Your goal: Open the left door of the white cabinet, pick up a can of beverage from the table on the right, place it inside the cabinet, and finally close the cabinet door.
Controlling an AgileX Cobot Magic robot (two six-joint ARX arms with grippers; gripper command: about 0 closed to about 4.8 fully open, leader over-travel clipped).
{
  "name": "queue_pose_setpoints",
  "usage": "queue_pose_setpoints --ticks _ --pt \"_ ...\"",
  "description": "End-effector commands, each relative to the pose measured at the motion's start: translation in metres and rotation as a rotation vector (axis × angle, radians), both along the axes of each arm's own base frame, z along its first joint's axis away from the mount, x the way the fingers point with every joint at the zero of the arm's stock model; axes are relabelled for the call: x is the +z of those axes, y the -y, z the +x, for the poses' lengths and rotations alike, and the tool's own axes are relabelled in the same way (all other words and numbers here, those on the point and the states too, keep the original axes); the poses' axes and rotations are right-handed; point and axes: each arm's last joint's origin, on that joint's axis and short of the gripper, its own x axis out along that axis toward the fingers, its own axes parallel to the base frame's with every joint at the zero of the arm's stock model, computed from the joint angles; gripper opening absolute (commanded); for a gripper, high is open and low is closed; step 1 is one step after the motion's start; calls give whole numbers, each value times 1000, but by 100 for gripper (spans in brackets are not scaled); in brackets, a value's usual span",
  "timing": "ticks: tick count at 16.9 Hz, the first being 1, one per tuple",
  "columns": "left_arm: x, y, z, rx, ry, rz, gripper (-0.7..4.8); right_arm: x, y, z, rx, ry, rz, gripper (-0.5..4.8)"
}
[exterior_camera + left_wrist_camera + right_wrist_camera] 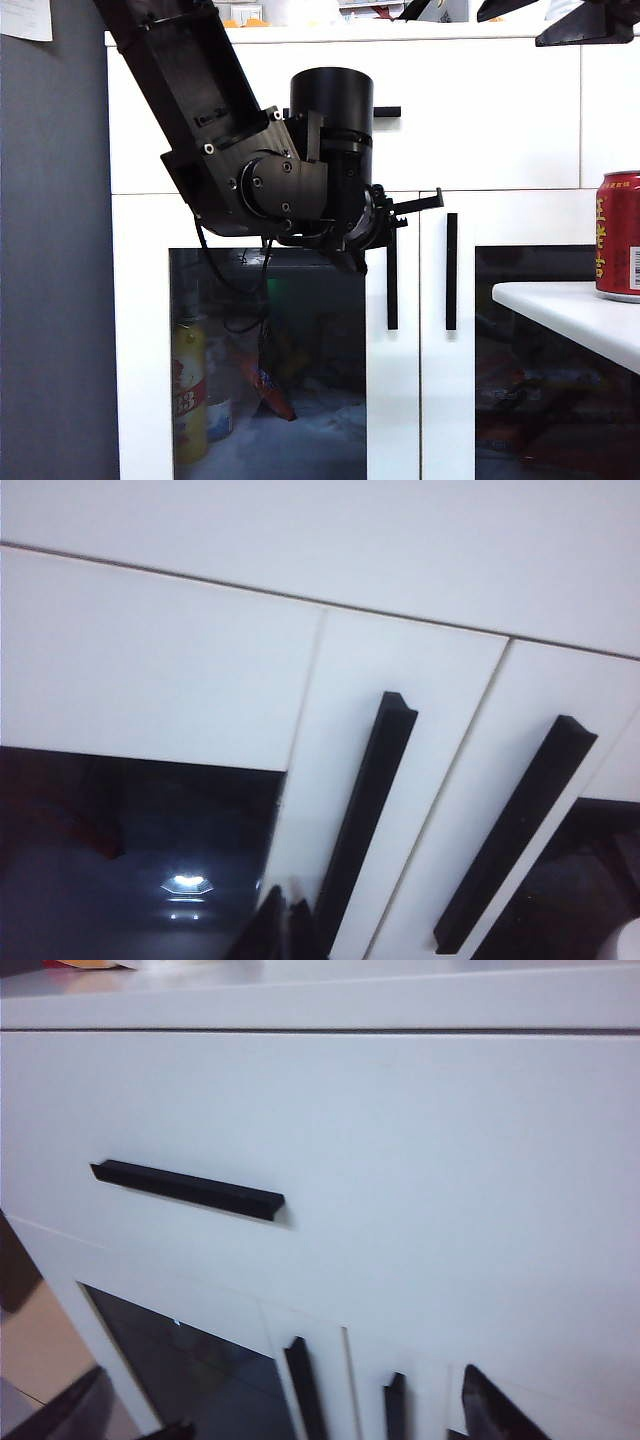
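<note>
Left gripper (pixel 285 925) closed (empty) by the left door (pixel 200 780) handle (pixel 365 815) — right gripper (pixel 330 1430) wide.

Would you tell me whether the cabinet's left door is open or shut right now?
Shut: the left door lies flush with its neighbour, only a thin seam between them, its handle not yet gripped.

My pictures are evenly bright and shadows are faint. A lamp glares off the door glass (pixel 140 850) in my left wrist view; both wrist views look soft, slightly blurred.
</note>
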Motion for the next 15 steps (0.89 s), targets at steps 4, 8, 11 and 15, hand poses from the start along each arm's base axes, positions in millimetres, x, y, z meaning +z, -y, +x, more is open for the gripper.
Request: queue_pose_setpoints --ticks 4,8,11,15 --pt "2 1 0 -5 7 -4 -5 5 2 0 -22 48 -28 471" --pt "2 3 0 -68 6 -3 -5 5 6 1 -98 58 -39 471" --pt "2 0 4 -118 -19 -70 -5 4 6 1 -89 49 -39 471" --pt "2 1 4 -130 -17 -72 52 -15 2 -4 29 -159 -51 471"
